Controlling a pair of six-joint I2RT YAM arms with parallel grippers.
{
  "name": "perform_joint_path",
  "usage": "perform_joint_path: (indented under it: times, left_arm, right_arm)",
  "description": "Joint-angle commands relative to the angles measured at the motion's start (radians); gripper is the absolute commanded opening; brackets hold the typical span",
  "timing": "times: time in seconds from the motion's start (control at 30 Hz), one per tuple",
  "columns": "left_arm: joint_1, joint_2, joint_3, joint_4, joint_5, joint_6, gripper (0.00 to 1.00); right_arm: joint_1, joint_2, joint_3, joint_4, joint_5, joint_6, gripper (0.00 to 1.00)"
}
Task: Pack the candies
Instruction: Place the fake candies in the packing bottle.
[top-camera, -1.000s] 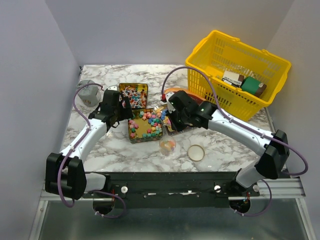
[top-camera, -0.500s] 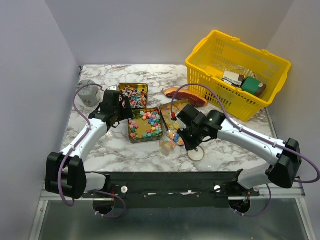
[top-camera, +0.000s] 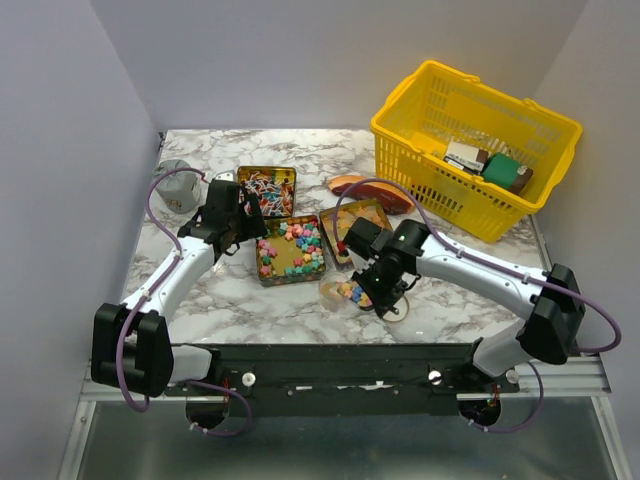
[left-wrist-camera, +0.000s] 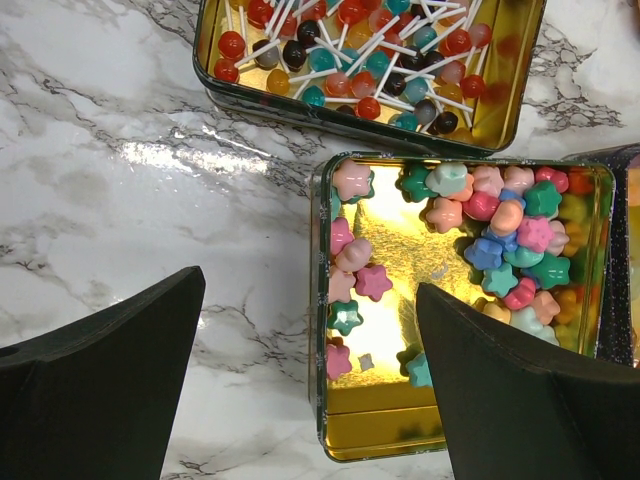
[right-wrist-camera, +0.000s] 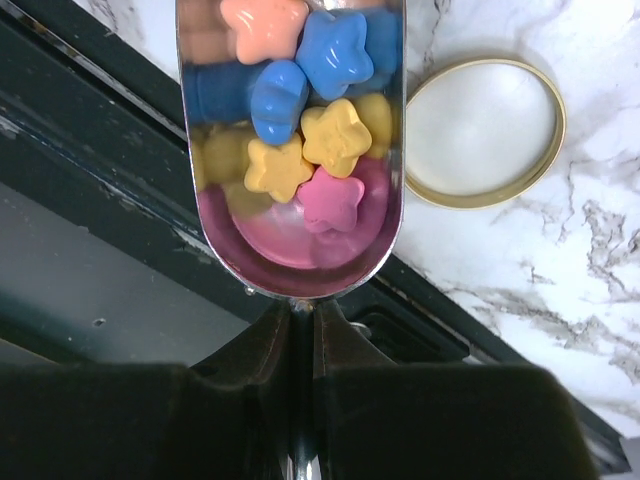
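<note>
Several star candies (right-wrist-camera: 322, 133) fill the scoop (right-wrist-camera: 285, 268) pinched tight in the right gripper (right-wrist-camera: 293, 318), so it should tip slowly, centred over the near jar (top-camera: 333, 291), to avoid spills.

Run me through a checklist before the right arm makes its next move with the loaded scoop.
1. Scoop loaded: ok. The scoop holds a heap of star candies.
2. Grip: ok. The right gripper has its jaws shut on the scoop's handle.
3. Scoop lined up over the jar: not yet. The wrist view shows no jar, and from above only the scoop's tip is at its edge.
4. Jar open: ok. The lid lies flat on the table beside the scoop.
5. Other arm out of the way: ok. The left gripper is above the tin, jaws wide apart, well away from the right arm.
</note>
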Motion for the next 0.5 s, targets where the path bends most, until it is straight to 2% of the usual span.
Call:
perform_joint_path:
  times: [0.0,0.47]
  left_arm:
    - [0.002,-0.001,0.001,0.009,-0.031,-0.012,0.99]
    - [0.003,0.002,0.003,0.005,-0.029,-0.013,0.99]
  right_arm:
    - [0.007,0.04,0.055,-0.086,-0.001,0.041,0.01]
    - [0.007,0.051,0.087,-0.142,-0.01,0.051,0.01]
